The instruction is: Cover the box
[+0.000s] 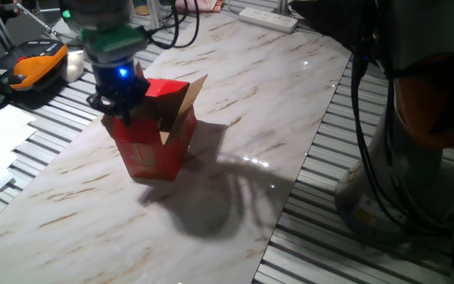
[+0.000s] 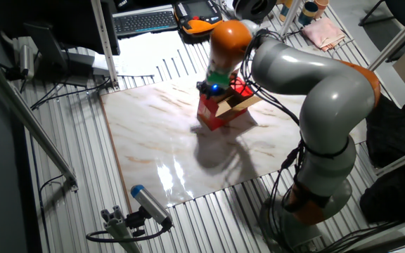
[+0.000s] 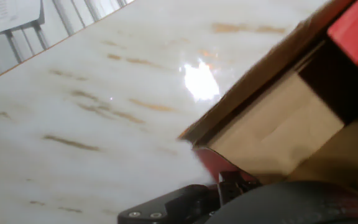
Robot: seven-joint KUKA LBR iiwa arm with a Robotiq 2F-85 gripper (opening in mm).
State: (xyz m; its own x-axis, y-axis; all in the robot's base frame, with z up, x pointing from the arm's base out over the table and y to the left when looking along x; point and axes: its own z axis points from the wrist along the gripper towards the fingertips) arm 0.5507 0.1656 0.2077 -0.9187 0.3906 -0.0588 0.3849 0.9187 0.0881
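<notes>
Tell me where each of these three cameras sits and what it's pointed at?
One fixed view: raised above the table, looking down at a slant at the box; the pincer, wrist and part of the arm show.
The other fixed view: high up, looking down on the table; the whole grey arm shows.
Hand view: on the hand, looking along the fingers at an open flap.
Both fixed views share box and pincer.
</notes>
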